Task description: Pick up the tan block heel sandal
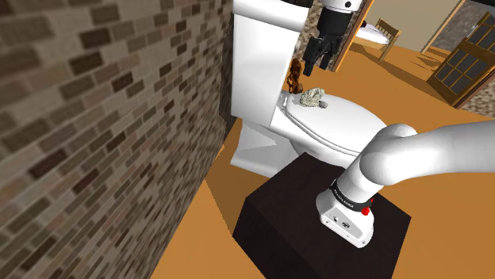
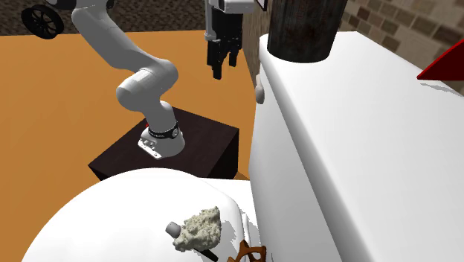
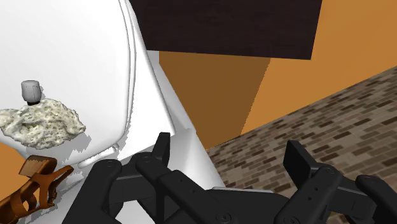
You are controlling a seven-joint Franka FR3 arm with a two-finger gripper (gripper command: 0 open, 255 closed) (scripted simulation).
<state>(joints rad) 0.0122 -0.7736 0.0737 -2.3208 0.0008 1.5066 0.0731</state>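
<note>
The pincer [image 1: 316, 59] hangs open above the toilet, its two black fingers [image 3: 163, 147] standing well apart with nothing between them. An object [image 1: 312, 97] lies on the closed white toilet lid [image 1: 349, 131], near the back of the lid and close to the tank [image 1: 262, 43]. It is a pale, cream-tan, rough lump with a small grey block sticking out at one end. From the wrist view it sits off to one side of the fingers, apart from them. Just beside the lump, between it and the tank, is the sandal, a brown strappy shoe [image 1: 295, 75], which stands upright against the tank's front in the shoulder view. The arm reaches over from its dark box stand [image 1: 289, 214], which is on the orange floor [image 1: 198, 238] in front of the bowl. A brick wall [image 1: 95, 119] runs along the shoulder view's left. A dark cylinder [image 2: 305, 30] stands on top of the tank.
</note>
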